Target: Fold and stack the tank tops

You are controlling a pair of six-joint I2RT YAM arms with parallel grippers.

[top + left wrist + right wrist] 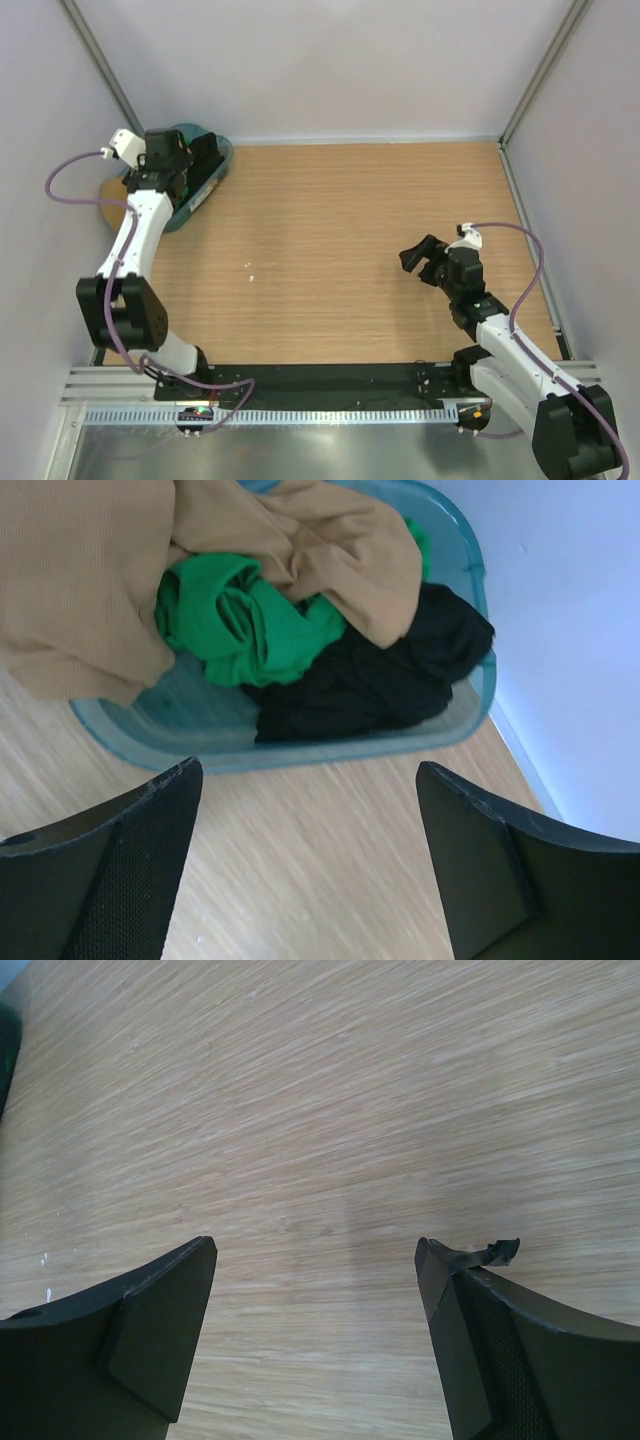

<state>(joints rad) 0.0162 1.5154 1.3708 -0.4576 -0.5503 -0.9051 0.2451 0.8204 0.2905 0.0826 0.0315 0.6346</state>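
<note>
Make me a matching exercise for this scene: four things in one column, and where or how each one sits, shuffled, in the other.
Things:
1. green top
2. black top
3. tan cloth
4. right claw

Places or states:
A. open, above bare table
B. spills over the bin rim
C. bunched mid-bin, partly under the tan cloth
D. at the bin's right end in the left wrist view

Pairs: 1-C, 2-D, 3-B, 4-A
</note>
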